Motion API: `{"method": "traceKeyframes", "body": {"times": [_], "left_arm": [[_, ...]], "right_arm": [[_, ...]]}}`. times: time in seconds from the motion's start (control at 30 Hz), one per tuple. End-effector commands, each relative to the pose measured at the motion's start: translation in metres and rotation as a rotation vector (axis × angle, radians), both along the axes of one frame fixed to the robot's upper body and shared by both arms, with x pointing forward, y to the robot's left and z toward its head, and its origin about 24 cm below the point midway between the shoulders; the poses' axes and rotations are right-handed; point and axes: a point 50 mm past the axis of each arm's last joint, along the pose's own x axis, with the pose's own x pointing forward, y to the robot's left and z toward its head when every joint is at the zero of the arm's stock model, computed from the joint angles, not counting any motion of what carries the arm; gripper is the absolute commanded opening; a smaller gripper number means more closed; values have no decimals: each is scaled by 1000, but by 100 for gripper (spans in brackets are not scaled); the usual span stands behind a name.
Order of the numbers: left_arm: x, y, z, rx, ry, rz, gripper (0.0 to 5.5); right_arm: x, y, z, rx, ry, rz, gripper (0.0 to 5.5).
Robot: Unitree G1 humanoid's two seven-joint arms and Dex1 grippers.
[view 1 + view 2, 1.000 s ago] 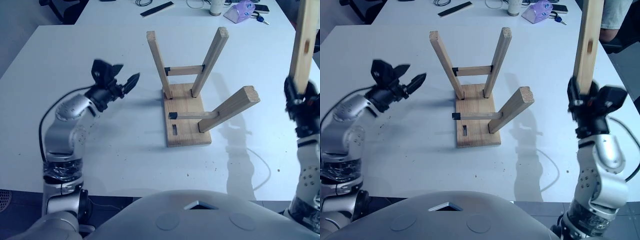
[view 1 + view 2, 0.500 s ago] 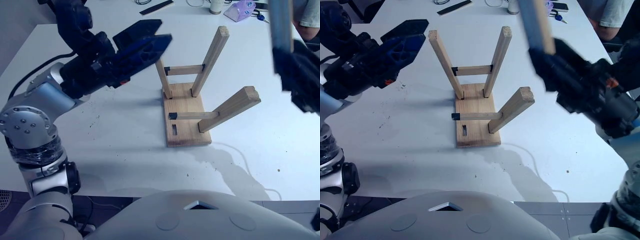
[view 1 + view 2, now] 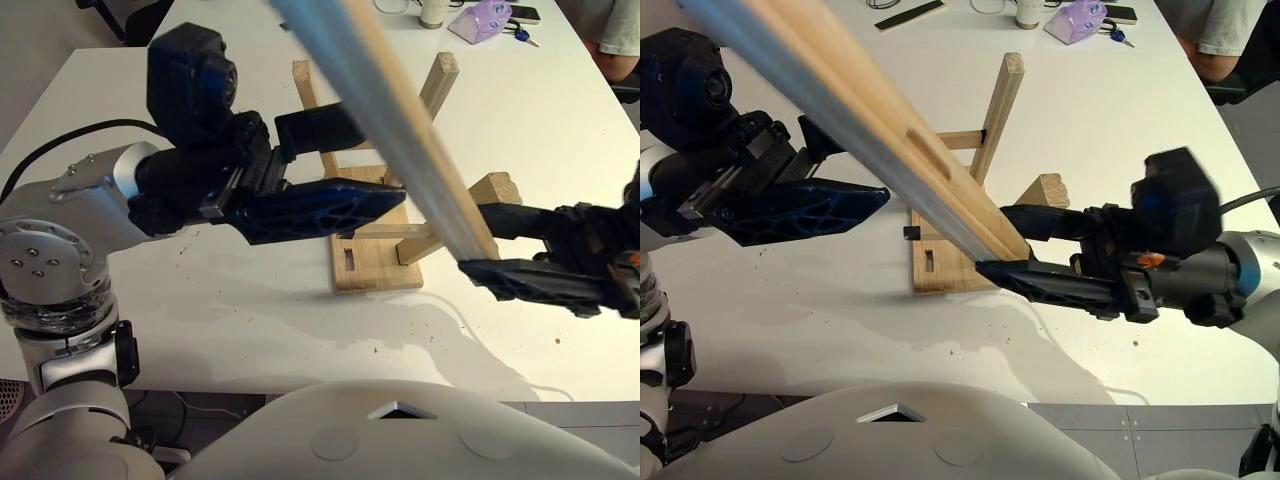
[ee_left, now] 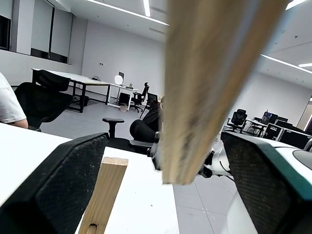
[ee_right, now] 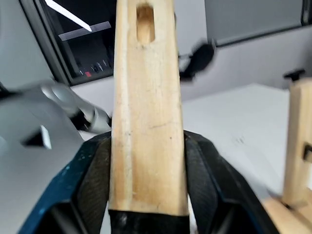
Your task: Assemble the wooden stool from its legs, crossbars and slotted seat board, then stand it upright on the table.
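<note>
The right hand was pinching the loose leg by one end, with a finger pressed on each side. From that hand the leg ran up and away on a slant, toward the left hand's side. It had a small slot cut in it, a little way up from the fingers.

The left hand was spread wide and held nothing. In the left wrist view the end of the loose leg showed between its two fingers, but I could not tell if they touched.

The seat board lay flat on the white surface, below the left hand's fingertips and just in front of the right hand's. Two legs stood up from the board's far end with a crossbar between them. A third leg leaned over close to the right hand's fingertips, and a second crossbar stuck out from it. One slot in the board had nothing in it.
</note>
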Motion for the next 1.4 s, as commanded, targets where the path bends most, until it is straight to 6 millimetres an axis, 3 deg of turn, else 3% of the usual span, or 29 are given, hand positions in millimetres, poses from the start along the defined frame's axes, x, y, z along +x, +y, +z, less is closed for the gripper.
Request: {"method": "traceKeyframes", "body": {"times": [0.03,0.27,0.77,1.1,1.13,1.27,1.4], "left_arm": [[-1,-3,-1,28,-2,-10,427],[-3,-7,-8,75,-12,-24,427],[-1,-4,-14,54,-25,-16,215],[2,0,-15,9,-16,-4,213],[2,0,-15,6,-15,-6,213],[3,2,-15,-2,-10,-1,212],[5,7,-17,16,-10,18,212]], "right_arm": [[3,-3,-6,-68,-41,-2,205],[6,-3,-6,-102,-101,17,205],[5,-3,-11,-128,-72,44,205],[4,-4,-11,-126,-63,36,205],[6,-4,-11,-124,-66,22,241],[7,-5,-10,-134,-65,7,292],[11,-14,0,-94,-62,-42,297]]}}
